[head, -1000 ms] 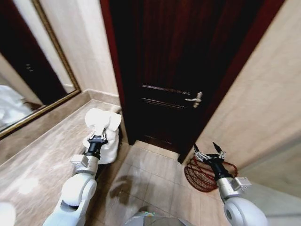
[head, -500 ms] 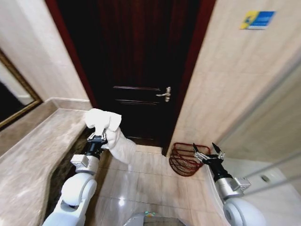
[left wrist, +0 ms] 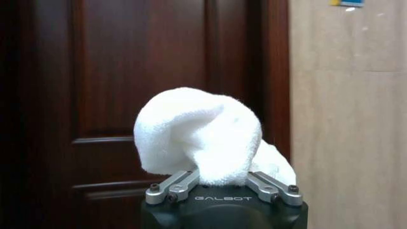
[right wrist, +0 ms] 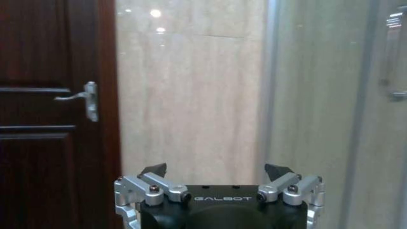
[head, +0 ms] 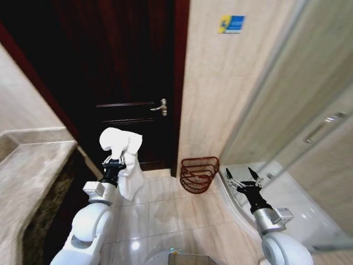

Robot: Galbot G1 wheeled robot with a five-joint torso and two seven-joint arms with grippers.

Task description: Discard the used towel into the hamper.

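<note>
The left gripper (head: 113, 162) is raised in front of the dark wooden door (head: 116, 83) and its fingers are closed on the white towel (head: 122, 152). The towel is thick terry cloth; it bulges in a rounded lump above the fingers and one fold hangs down beside the wrist. On the gripper body the word "GALBOT" is written, readable in both wrist views. The right gripper (head: 242, 183) is held low with its fingers spread apart and nothing between them. The hamper (head: 198, 174), a dark reddish-brown wire basket, stands on the tiled floor (head: 165, 215) between the two grippers, beyond them, against the beige wall just beside the door frame. High on this wall is a small blue and yellow sign (head: 231, 23); its text cannot be read.
</note>
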